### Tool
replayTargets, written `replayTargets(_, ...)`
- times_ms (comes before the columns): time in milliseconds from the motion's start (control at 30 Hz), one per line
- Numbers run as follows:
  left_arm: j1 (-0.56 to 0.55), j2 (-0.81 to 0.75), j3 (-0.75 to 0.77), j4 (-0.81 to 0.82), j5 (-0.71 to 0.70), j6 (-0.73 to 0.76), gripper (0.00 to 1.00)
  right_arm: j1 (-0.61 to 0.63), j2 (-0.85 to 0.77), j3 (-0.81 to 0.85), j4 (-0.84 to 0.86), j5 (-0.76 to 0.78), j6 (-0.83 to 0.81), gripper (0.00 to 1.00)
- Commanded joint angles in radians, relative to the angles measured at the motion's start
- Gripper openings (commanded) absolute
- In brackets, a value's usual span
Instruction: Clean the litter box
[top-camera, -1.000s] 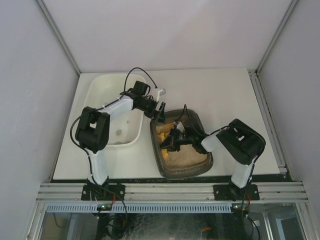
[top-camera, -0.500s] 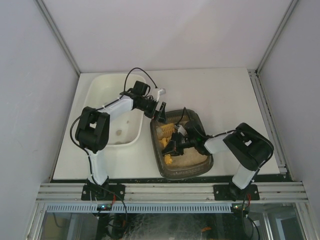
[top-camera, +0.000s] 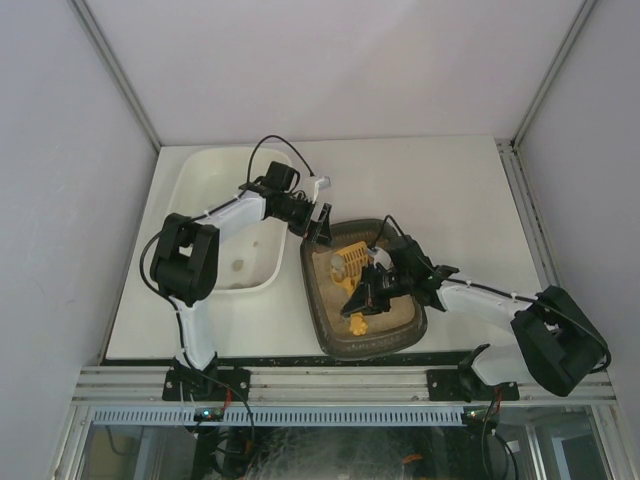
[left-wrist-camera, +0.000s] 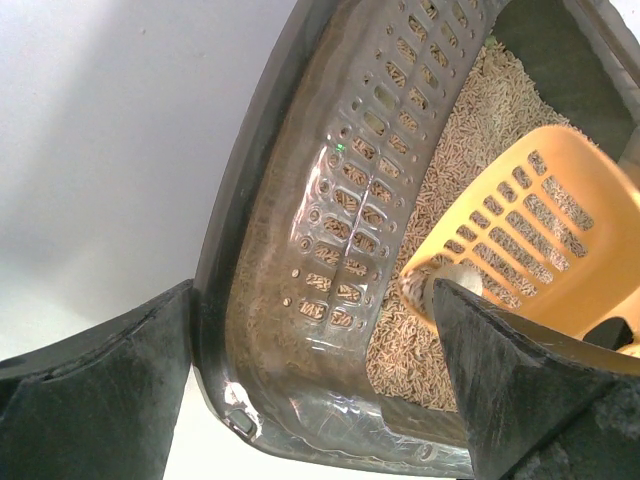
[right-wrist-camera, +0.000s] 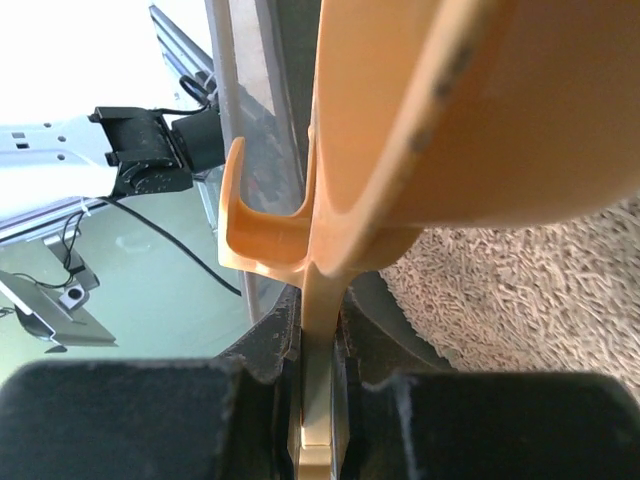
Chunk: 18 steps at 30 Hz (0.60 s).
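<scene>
**Q:** Overhead first. Where's the box?
**A:** I see the litter box (top-camera: 372, 347) on the table (top-camera: 440, 190), in front of my arm bases and just beside the white tub (top-camera: 205, 180). There's beige litter (top-camera: 395, 312) inside. The tub holds only a few small brownish lumps (top-camera: 238, 265); I can't tell what they are. My right gripper (top-camera: 376, 290) is over the box, pinching the handle of the yellow scoop (top-camera: 351, 262), with the slotted head raised above the litter. My left gripper (top-camera: 322, 225) is at the box's far left corner.

**Q:** Left wrist?
**A:** The left gripper (left-wrist-camera: 312, 300) is spread wide and straddles the rim. One finger (left-wrist-camera: 100, 385) is outside, the other (left-wrist-camera: 520, 390) inside. I can't tell if either touches. The litter box (left-wrist-camera: 300, 230) has a glossy wall with rows of slots on it. Pellet litter (left-wrist-camera: 480, 110) covers the floor. The yellow scoop (left-wrist-camera: 545, 225) is tilted over it. A pale roundish lump (left-wrist-camera: 448, 285) sits at its lower edge, half hidden.

**Q:** Right wrist?
**A:** The right gripper (right-wrist-camera: 320, 395) is pressed tight on the flat handle. The yellow scoop (right-wrist-camera: 480, 110) bowl fills the top right, with its hook to the left. The litter (right-wrist-camera: 530, 290) is below right and the left arm (right-wrist-camera: 150, 150) is behind.
</scene>
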Motion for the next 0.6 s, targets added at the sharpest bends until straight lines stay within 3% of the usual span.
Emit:
replayTargets(0,-0.009,-0.059,-0.017,-0.009,0.093,-0.028,1.00,-0.010,-0.073,0.035,-0.109,0.000,-0.073,0.00)
replayTargets(200,-0.008,-0.083,0.055,-0.110,0.047,0.014,1.00,-0.012,-0.206,-0.014,-0.120,0.027,-0.139,0.00)
replayTargets(400,-0.007,-0.084,0.211,-0.291,-0.013,0.061,1.00,-0.043,-0.403,-0.188,0.092,0.049,-0.116,0.00)
replayTargets(567,-0.008,-0.135,0.220,-0.311,-0.039,0.060,1.00,-0.077,-0.570,-0.323,0.269,0.075,-0.094,0.00)
